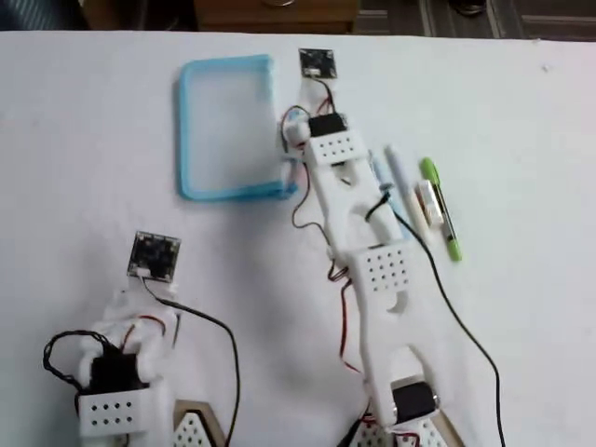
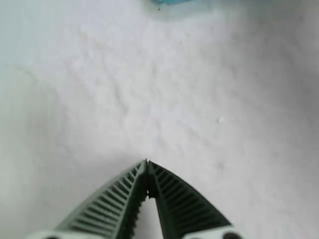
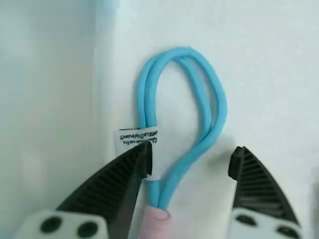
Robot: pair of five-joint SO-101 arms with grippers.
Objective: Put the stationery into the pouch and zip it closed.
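The pouch lies flat at the back of the table, clear with a light-blue border. My right gripper is at the pouch's right edge and stands open around a blue cord loop, which carries a small white tag. One finger touches the tag; the other is clear of the cord. The stationery lies right of the right arm: a green pen, a short white piece and a grey pen. My left gripper is shut on nothing, over bare table at the front left.
A white cloth covers the table. The right arm's black cable runs across the table beside the pens. A sliver of the pouch's blue edge shows far ahead of the left gripper.
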